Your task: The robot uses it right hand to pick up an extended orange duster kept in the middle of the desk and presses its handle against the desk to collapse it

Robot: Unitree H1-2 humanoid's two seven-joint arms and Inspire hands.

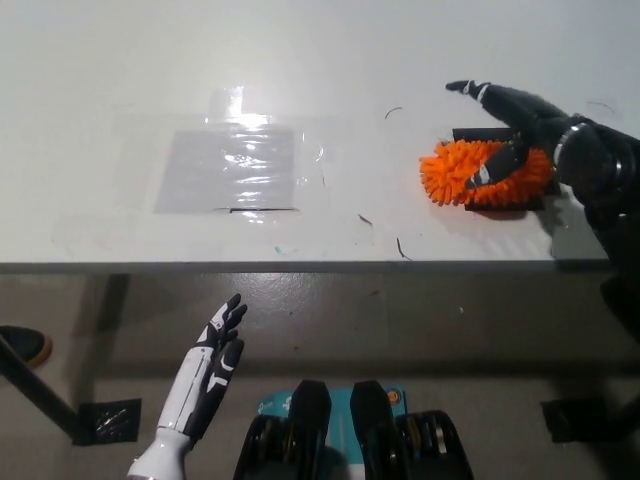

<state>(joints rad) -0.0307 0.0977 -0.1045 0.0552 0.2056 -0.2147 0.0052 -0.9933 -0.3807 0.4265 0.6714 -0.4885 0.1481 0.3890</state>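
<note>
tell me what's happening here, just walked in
The black right robot hand is spread over the fluffy orange duster, which lies on a black patch at the right of the white desk. The fingers are apart and nothing is lifted, so the grasp is not yet made. The white left robot hand rests open below the desk's front edge.

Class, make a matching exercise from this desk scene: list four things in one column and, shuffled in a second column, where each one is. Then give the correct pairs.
Things:
1. orange duster
2. right hand
3. left hand
4. clear plastic sheet

Places:
A. below the desk's front edge, lower left
B. taped flat on the desk, left of centre
C. lying on a black patch, right side of the desk
D. spread open over the duster's head

Pairs: 1-C, 2-D, 3-A, 4-B
</note>
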